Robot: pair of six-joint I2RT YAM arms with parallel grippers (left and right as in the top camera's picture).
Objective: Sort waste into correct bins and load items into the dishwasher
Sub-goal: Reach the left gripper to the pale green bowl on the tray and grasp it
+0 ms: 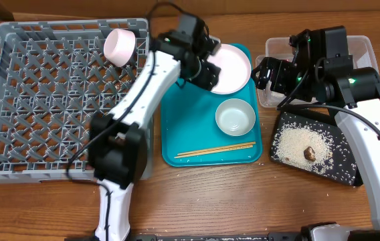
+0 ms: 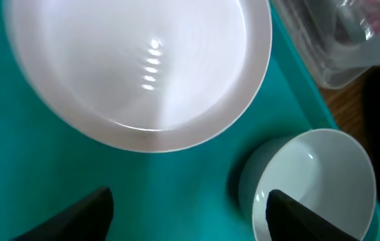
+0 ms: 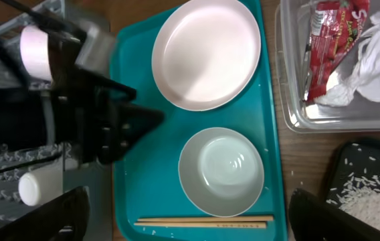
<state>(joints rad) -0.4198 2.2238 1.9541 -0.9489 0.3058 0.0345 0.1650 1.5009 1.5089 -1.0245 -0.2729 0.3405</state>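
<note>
Your left gripper hangs released and empty over the tray. The plate lies flat just ahead of its fingertips, and the bowl sits beside one finger. The right gripper, also spread and empty, hovers by the tub, so your left arm is nearer the plate and the rack.

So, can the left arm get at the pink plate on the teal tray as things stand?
Probably yes. The left gripper hangs open over the plate, nothing lies on it, and the bowl sits clear of its rim.
</note>
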